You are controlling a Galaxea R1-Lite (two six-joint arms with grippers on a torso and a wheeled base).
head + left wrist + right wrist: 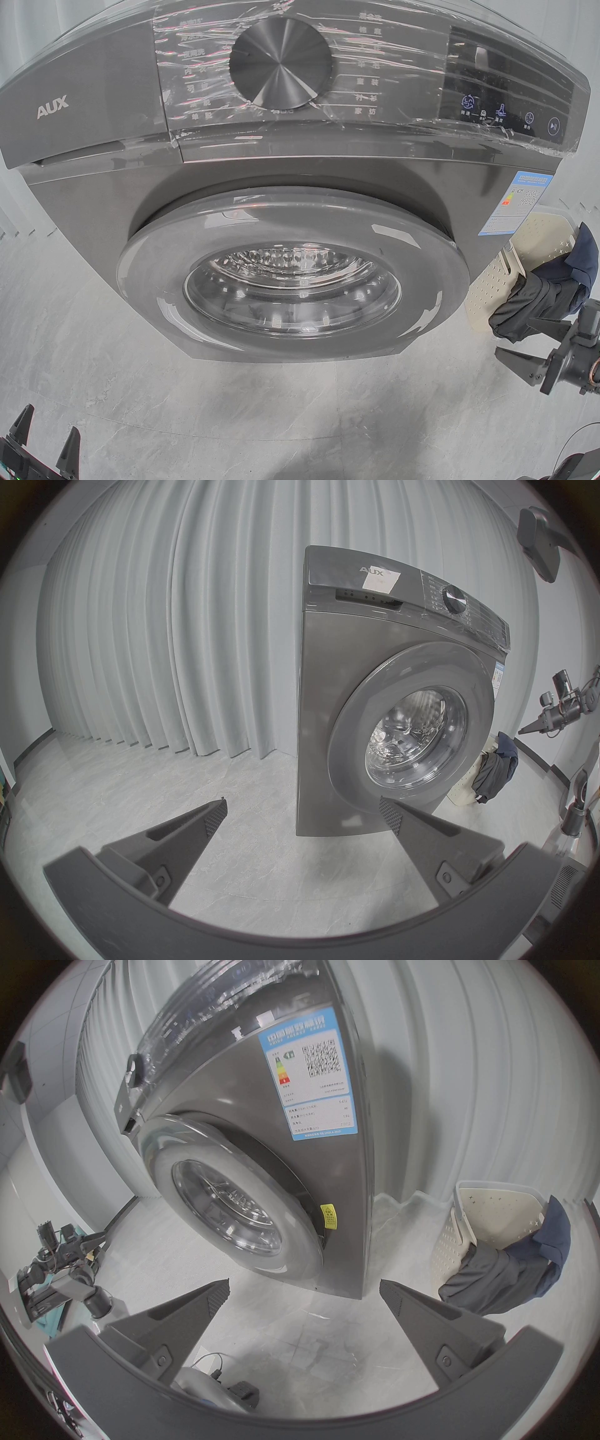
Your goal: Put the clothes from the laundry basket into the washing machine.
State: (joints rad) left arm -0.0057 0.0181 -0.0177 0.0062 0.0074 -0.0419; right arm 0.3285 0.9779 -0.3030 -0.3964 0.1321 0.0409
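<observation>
Brand lettering (52, 107) on washing machine (94, 206) drawer front, program names (199, 87) around dial (280, 61), blue QR-coded energy label (516, 202), yellow sticker (329, 1216) by door (294, 1235).

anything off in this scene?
The clothes hang over the laundry basket rim, half outside it. Wrinkled plastic film covers the control panel of the washing machine. The door looks shut, so nothing can go in yet.

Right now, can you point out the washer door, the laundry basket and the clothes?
washer door (294, 290), head view, middle of its glass window.
laundry basket (500, 1211), right wrist view, bare inner back wall.
clothes (489, 1279), right wrist view, grey garment hanging over the rim.
</observation>
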